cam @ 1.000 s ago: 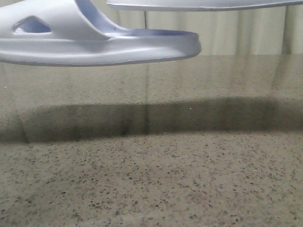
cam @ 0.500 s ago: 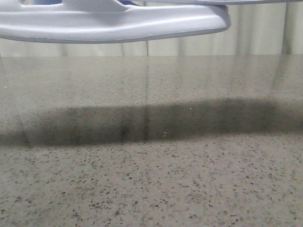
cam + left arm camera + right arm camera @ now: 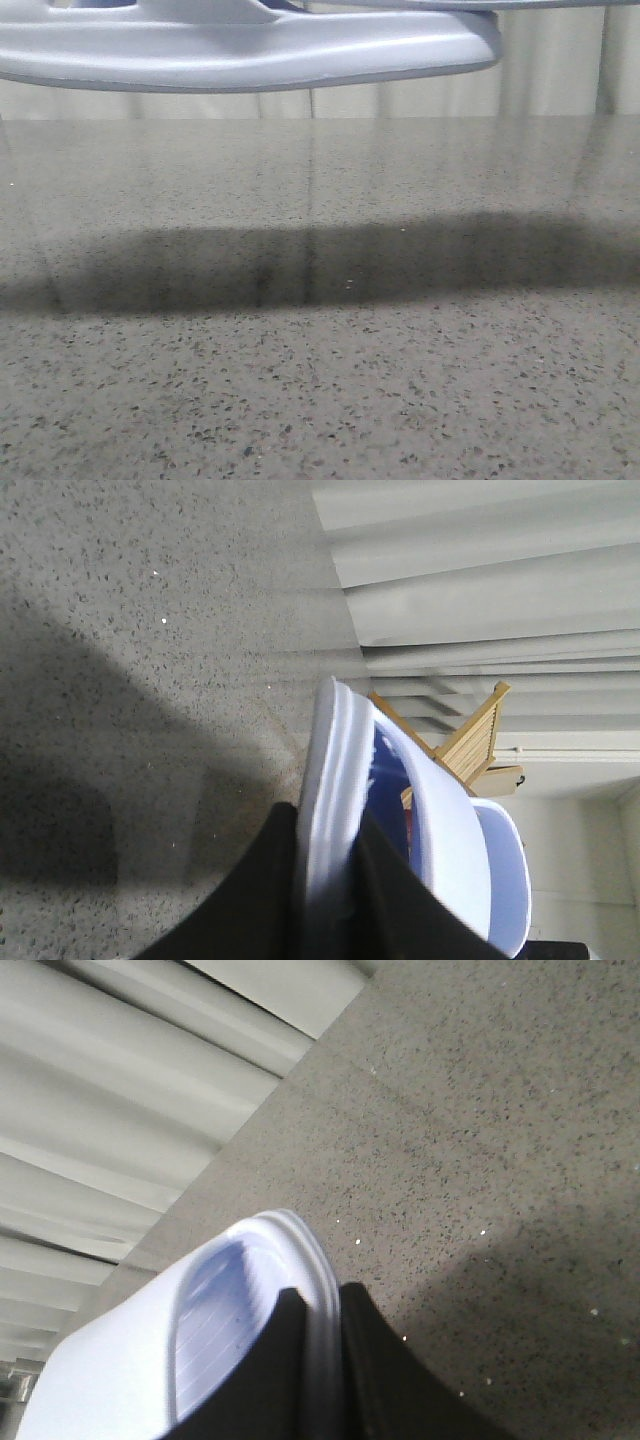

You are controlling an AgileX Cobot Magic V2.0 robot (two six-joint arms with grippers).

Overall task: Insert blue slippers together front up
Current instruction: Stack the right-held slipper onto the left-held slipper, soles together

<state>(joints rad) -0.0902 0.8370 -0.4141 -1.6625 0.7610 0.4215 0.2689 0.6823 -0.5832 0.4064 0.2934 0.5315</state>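
Both blue slippers are held in the air above the table. One slipper [image 3: 250,50] spans the top of the front view, its sole side on; a sliver of the second slipper [image 3: 470,4] shows at the top edge to the right. My left gripper [image 3: 330,870] is shut on the sole edge of its slipper [image 3: 335,780], with the strap [image 3: 440,820] beside it. My right gripper [image 3: 320,1360] is shut on the rim of the other slipper [image 3: 210,1330], whose ribbed footbed faces the camera. No gripper shows in the front view.
A speckled grey stone table [image 3: 320,380] fills the front view, with the slippers' dark shadow [image 3: 320,265] across it. Pale curtains [image 3: 560,70] hang behind. A wooden rack [image 3: 470,740] stands beyond the table in the left wrist view.
The slipper in the front view has risen and moved right; its strap and cut-out have gone above the frame. The second slipper has also risen almost out of view.
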